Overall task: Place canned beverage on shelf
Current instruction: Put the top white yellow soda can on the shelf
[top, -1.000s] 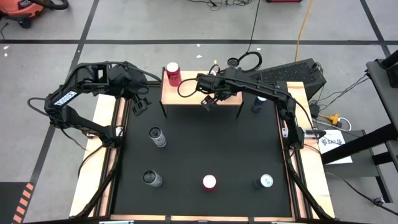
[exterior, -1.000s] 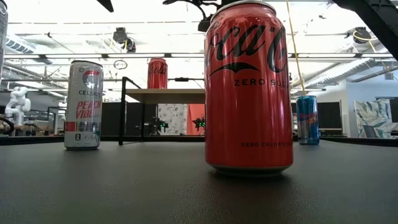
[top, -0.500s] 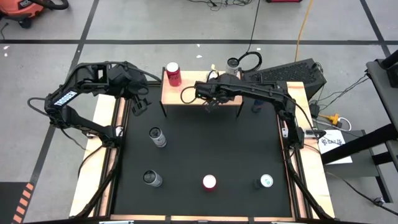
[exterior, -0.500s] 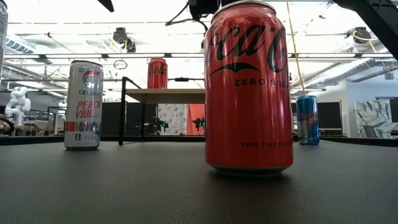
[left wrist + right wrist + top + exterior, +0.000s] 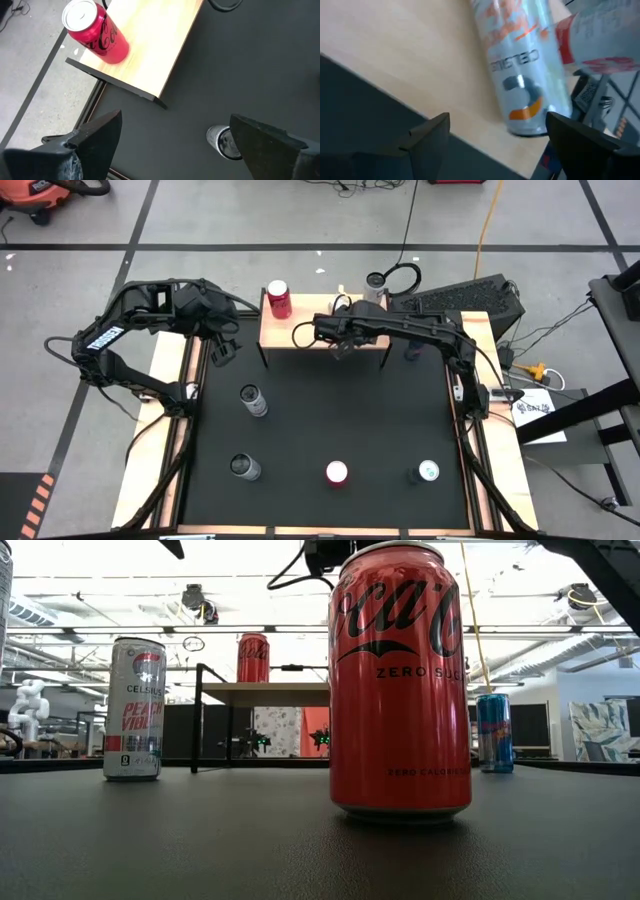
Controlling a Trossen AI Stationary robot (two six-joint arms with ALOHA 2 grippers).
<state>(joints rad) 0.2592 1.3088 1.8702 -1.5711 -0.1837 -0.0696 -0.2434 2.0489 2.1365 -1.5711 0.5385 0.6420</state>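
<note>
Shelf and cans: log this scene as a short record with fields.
shelf: wooden top, at the mat's far edge
on shelf: red can at left end; pale Celsius can upright near an edge; small pale object between them
right hand: open, over the shelf's front edge, holding nothing
left hand: open, idle beside the shelf's left end
on mat: silver can, second silver can, Coke Zero can, silver-topped can

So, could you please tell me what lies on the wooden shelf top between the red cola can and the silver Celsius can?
A small pale object on the light wood shelf. In the high view, the red cola can stands at one end, the silver Celsius can at the other, with the right gripper hanging above the stretch.
</note>
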